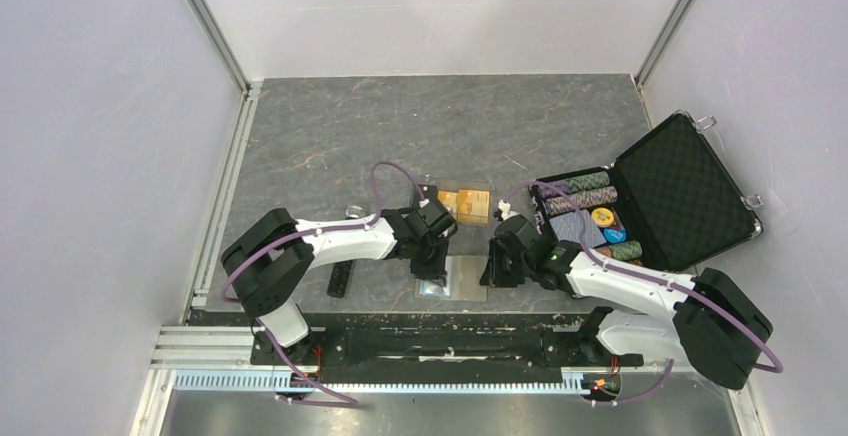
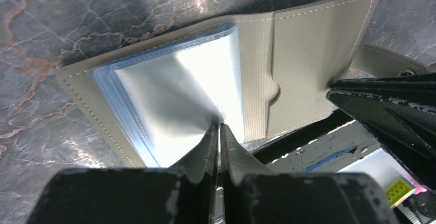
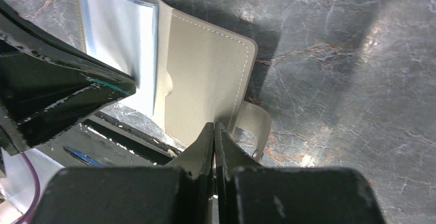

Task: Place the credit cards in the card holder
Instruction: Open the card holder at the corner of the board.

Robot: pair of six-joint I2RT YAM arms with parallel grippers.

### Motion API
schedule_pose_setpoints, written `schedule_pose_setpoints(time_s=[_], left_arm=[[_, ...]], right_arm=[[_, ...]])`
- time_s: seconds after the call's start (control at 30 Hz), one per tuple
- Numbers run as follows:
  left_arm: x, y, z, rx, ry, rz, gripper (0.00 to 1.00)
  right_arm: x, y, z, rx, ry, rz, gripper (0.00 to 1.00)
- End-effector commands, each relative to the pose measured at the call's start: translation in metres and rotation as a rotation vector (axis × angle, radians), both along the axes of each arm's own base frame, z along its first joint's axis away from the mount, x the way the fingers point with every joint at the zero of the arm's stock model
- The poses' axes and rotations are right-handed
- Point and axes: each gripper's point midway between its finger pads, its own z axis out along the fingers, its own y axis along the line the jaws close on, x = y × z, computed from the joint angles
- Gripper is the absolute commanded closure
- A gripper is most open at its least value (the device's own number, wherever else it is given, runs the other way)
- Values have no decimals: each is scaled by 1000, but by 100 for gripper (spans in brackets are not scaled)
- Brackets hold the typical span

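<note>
Between the two arms, card holder: one, lying open on the table, pale sleeves up.
Credit cards: two orange-gold, side by side just beyond the holder; a black one cannot be made out.
Left gripper: fingers together, pinching a clear sleeve.
Right gripper: fingers together on the grey flap's edge.
Hidden: the holder's near edge, behind both grippers in the wrist views.
Chip case: one, open; chips too small to count.
</note>
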Motion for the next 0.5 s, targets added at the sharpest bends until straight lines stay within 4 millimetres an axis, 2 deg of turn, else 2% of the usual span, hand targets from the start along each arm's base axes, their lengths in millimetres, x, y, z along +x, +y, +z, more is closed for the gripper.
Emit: schedule_pose_setpoints(time_s=[0.0, 0.27, 0.33, 0.4, 0.47], left_arm=[[1, 16, -6, 34, 10, 76, 91], [0, 18, -6, 21, 19, 88, 92], [1, 10, 3, -39, 2, 67, 87], [1, -2, 17, -141, -19, 44, 73], [2, -9, 34, -239, -42, 40, 64]], right_arm=[[3, -10, -4, -33, 1, -61, 100], [6, -20, -2, -44, -12, -91, 100], [7, -18, 1, -44, -20, -59, 100], [9, -17, 5, -69, -28, -21, 100], [12, -13, 10, -82, -43, 11, 100]])
